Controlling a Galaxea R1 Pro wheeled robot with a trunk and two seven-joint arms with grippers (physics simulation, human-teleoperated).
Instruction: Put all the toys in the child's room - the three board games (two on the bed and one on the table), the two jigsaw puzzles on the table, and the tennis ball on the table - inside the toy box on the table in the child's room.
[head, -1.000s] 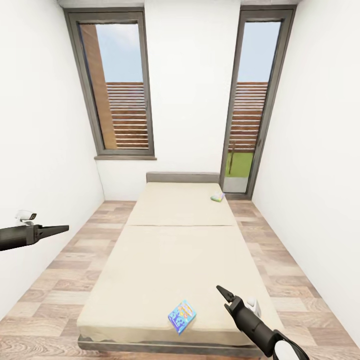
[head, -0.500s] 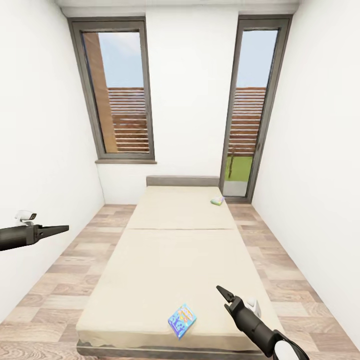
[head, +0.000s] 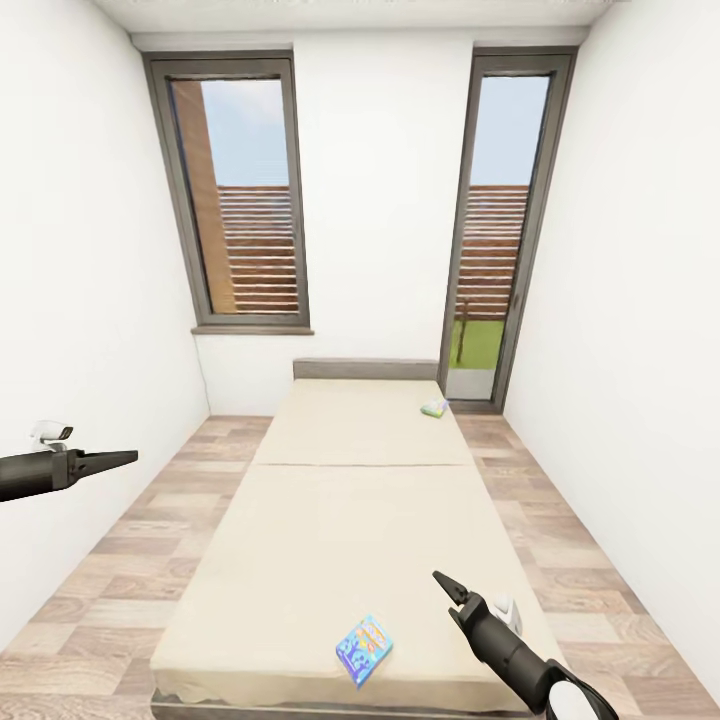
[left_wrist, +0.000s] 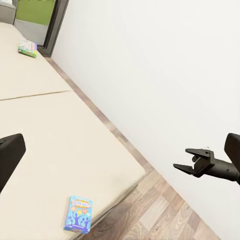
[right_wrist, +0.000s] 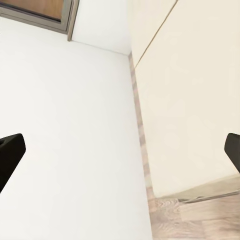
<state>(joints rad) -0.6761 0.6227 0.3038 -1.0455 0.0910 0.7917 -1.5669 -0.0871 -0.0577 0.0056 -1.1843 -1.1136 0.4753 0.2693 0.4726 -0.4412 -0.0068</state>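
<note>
At the lower centre of the frame, the blue board game (head: 364, 649) lies flat close to the bed's (head: 340, 520) near edge, so a sliding pinch by the right claw (head: 441, 582), hovering empty just beside it with fingers wide apart, could push it onto the wood-plank floor (head: 100, 580). The left claw (head: 128, 457) hangs at mid-left, its fingers wide open. Farther up, the second board game (head: 434, 408) rests near the headboard (head: 365, 369), a long reach below the two tall windows (head: 240, 190).

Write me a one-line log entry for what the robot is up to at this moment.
place: foot of bed | near board game at foot edge | far board game by headboard | left gripper empty | right gripper open, empty
</note>
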